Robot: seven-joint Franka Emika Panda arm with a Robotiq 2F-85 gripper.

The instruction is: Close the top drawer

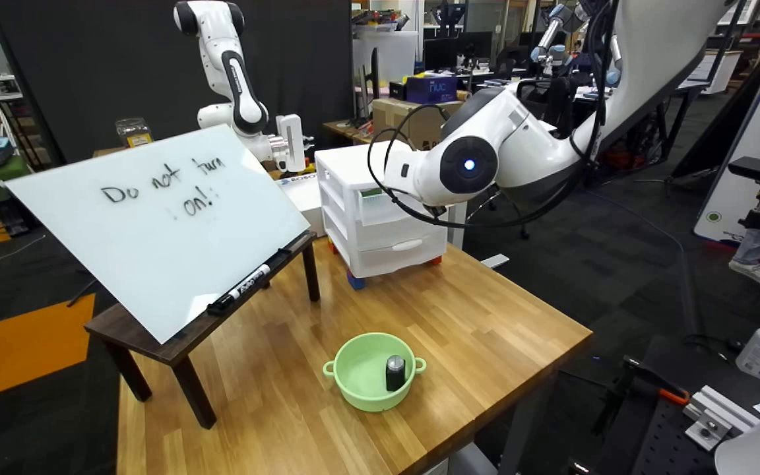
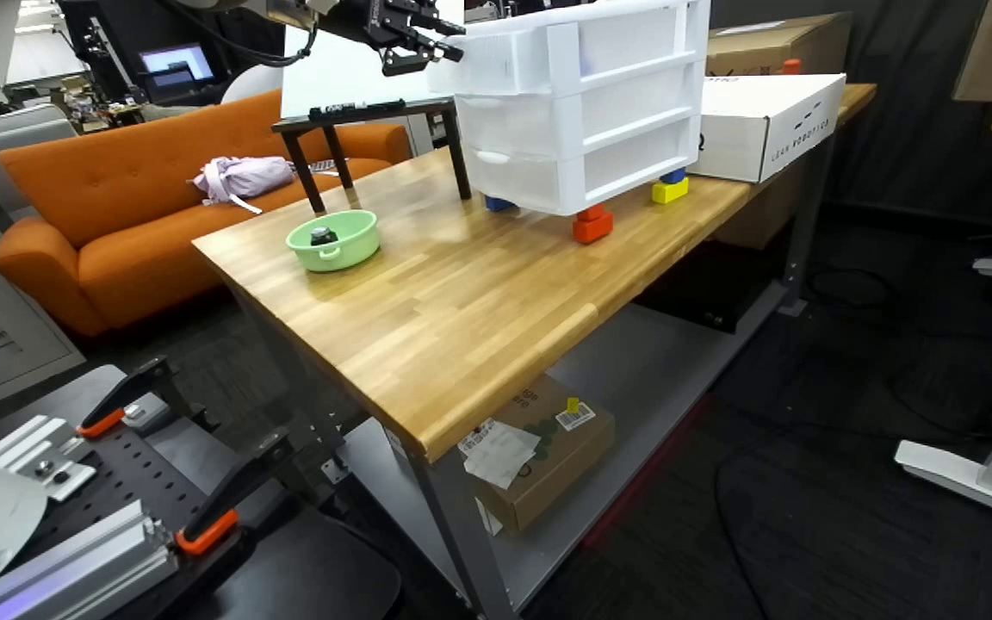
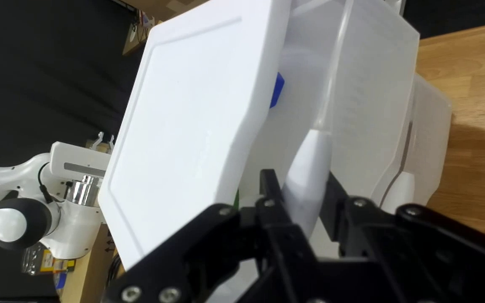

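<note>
1. A wooden table [image 1: 499,330] is taking up the middle of both exterior views.
2. The robot arm [image 1: 571,152] is hanging in an arch in an exterior view.
3. A whiteboard [image 1: 169,218] reading "Do not turn on!" is resting tilted on a dark stand [image 1: 149,343].
4. A white drawer unit [image 1: 357,224] is standing upright on red, blue and yellow blocks [image 2: 592,226].
5. The top drawer [image 3: 364,84] is sitting uppermost in the unit, partly pulled out; in the wrist view its inside is showing, with a blue thing [image 3: 276,91] peeking out from under the unit's top.
6. The gripper [image 3: 302,181] is straddling the drawer's white handle [image 3: 310,168], one finger on each side; the jaws are standing fairly narrow, and whether they are pressing on the handle I cannot tell.
7. A pale green bowl [image 1: 357,379] is sitting on the table, well apart from the unit.
8. A small black object [image 1: 395,376] with a silvery top is standing inside it.
</note>
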